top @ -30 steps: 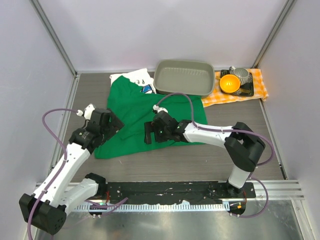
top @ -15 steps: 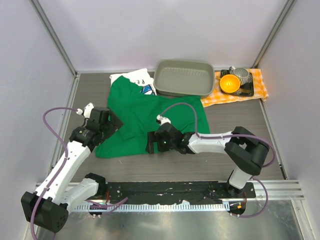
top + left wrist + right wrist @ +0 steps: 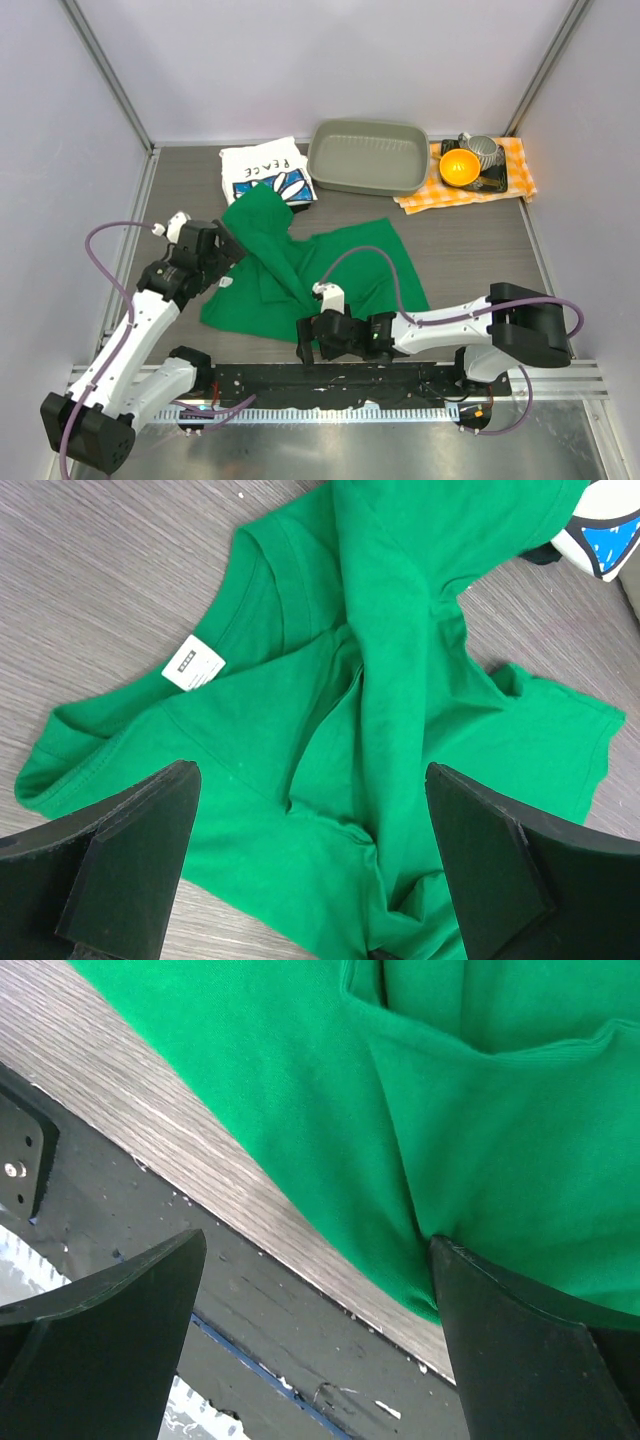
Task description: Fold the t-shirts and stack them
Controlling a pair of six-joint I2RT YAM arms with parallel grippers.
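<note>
The green t-shirt point(image 3: 300, 275) lies crumpled mid-table, with a ridge of folds running from back left to the near middle. Its white neck label point(image 3: 192, 663) shows in the left wrist view. The white PEACE t-shirt point(image 3: 265, 175) lies folded at the back left, its corner point(image 3: 605, 540) beside the green cloth. My left gripper point(image 3: 224, 262) hovers open over the green shirt's left part point(image 3: 310, 775). My right gripper point(image 3: 303, 342) is open at the shirt's near hem point(image 3: 315, 1250). Its right finger point(image 3: 520, 1360) touches the cloth edge.
A grey tub point(image 3: 366, 156) stands at the back. To its right, an orange-and-white checked cloth point(image 3: 510, 180) holds an orange bowl point(image 3: 459, 167) and a metal cup point(image 3: 483, 151). The black base rail point(image 3: 350, 380) runs just under my right gripper.
My right gripper has moved toward the near edge and the green shirt slid with it, uncovering the PEACE shirt. The left gripper stayed where it was.
</note>
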